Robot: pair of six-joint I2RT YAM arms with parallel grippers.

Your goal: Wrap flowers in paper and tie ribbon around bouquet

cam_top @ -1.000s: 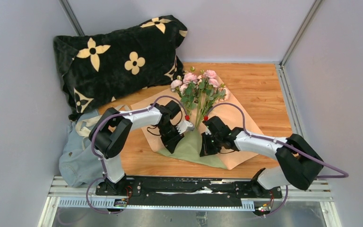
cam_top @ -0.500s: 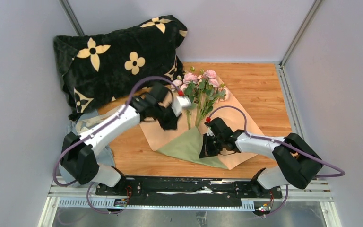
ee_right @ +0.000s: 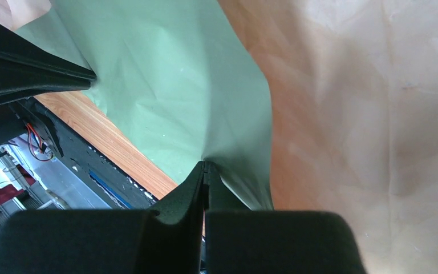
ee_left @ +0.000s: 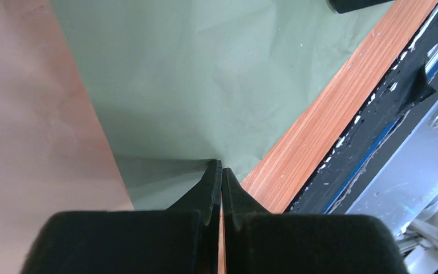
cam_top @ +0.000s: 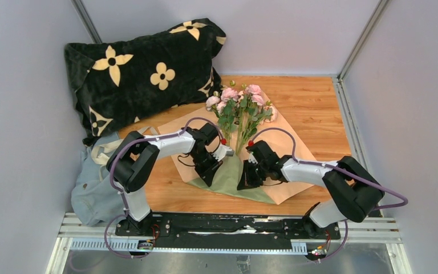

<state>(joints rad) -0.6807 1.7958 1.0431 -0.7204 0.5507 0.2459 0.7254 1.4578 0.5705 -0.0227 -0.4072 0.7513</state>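
Well, at the far left of the top view lies a blue-grey cloth point(cam_top: 91, 194). The cream strip point(cam_top: 98, 153) on it may be the ribbon, but it is too small to tell.

A bit left of the middle, the left gripper point(ee_left: 221, 171) is clenched on the near left edge of the green sheet point(cam_top: 228, 174) of the paper. The flowers point(cam_top: 240, 105) lie in the middle, with their heads toward the top of the frame. Their stems point down onto the green sheet, which lies on the tan sheet point(cam_top: 291, 154).

Just right of the stems, the right gripper point(ee_right: 205, 166) is pinched tight on the green sheet's other edge, and the sheet bends up there.

The paper is thin and light. It will crease and could tear, so hold it by the edges and pull softly. The flowers are light and easy to crush, so hold them by the stems, not the heads.
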